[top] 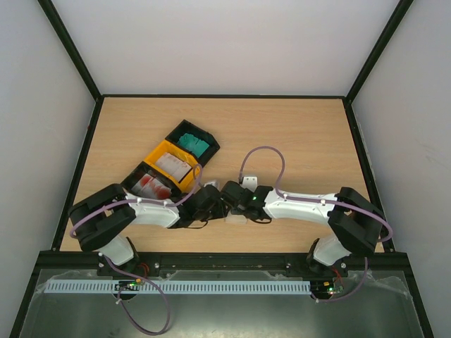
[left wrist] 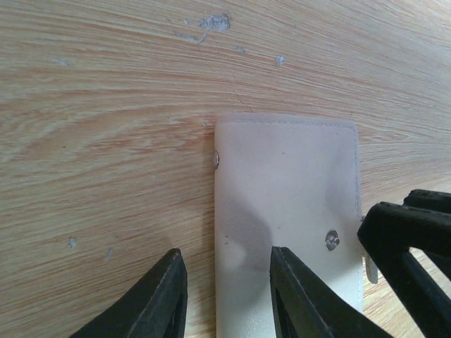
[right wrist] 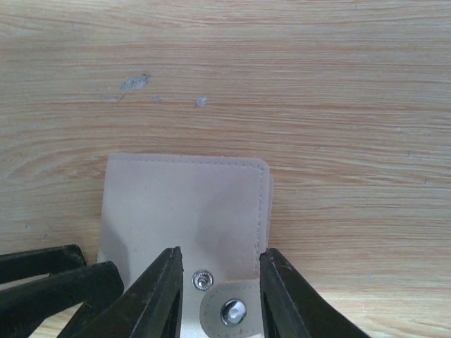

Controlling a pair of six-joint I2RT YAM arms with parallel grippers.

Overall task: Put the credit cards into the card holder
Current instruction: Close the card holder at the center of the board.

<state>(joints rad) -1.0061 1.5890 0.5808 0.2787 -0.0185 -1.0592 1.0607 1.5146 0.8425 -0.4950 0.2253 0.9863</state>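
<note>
Two arms bent in to meet at the middle of the wooden table (top: pixel 303 141), close to its near edge. Under both claws, a flat beige card holder (left wrist: pixel 285 204), lying on the bare wood.

Left claw (left wrist: pixel 225 296) down low over one edge of the holder. Partly open: one black finger over the wood, the other over the beige cover. Nothing held in the gap. Hard to tell if the tips touch down.

Right claw (right wrist: pixel 215 296) down low over the end with the small round tab (right wrist: pixel 232 310). Open too, with the tab and its silver snap in the gap. Another silver snap (right wrist: pixel 203 280) on the cover, just beside the tab. Not clear if the fingers touch the tab. Tips of the two claws close side by side over the holder.

Credit cards (top: pixel 173 166) not in the holder. All in three small bins, left of the holder and farther back, touching in a slanted row. Teal ones in the far black bin (top: pixel 204 134). White ones in the yellow bin (top: pixel 159 152) in the middle. White ones with red marks in the near black bin (top: pixel 132 179), just beside the left arm.
</note>
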